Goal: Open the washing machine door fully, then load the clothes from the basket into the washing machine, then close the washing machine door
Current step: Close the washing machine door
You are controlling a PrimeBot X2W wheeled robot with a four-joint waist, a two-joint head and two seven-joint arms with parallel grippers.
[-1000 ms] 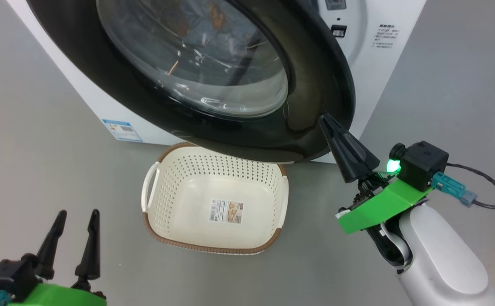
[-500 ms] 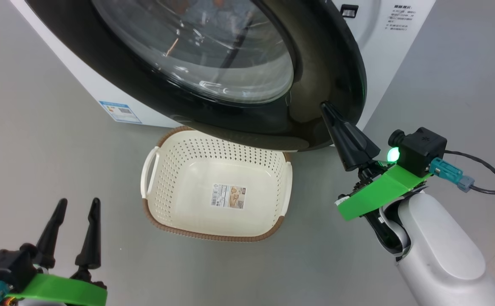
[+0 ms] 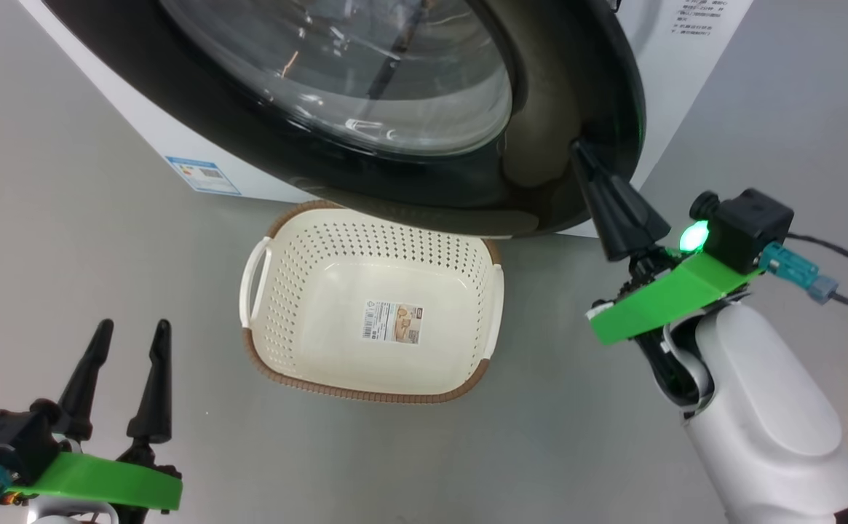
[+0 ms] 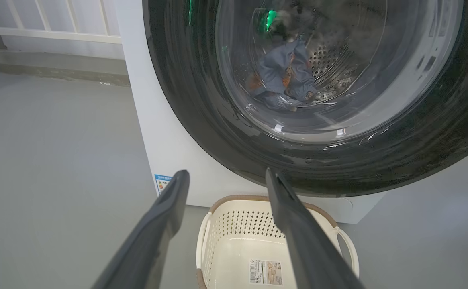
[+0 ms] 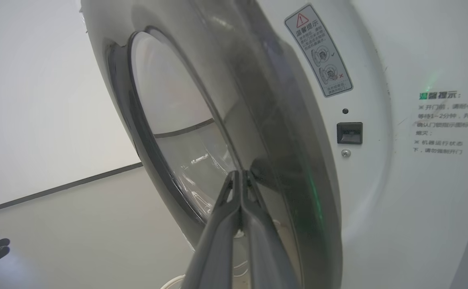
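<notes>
Now, right gripper [image 3: 578, 149] clenched on nothing, tips against washing machine door [image 3: 424, 193], black ring just ahead. Door looks rigid, heavy, glossy-slick: better pushed near free rim than pinched. Soft clothes [image 4: 284, 76] sit inside drum, beyond glass ahead of left gripper [image 3: 132, 331], which is released, with basket [image 3: 365, 393] just ahead.

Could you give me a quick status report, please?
Left pincer open, idle. Right pincer shut, tip against door, door ajar. Clothes in drum, basket empty.

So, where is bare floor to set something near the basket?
Bare floor lies left of the basket, up to the left fingers, and in front of it. Crowded: its far rim under the door, by the right fingers.
</notes>
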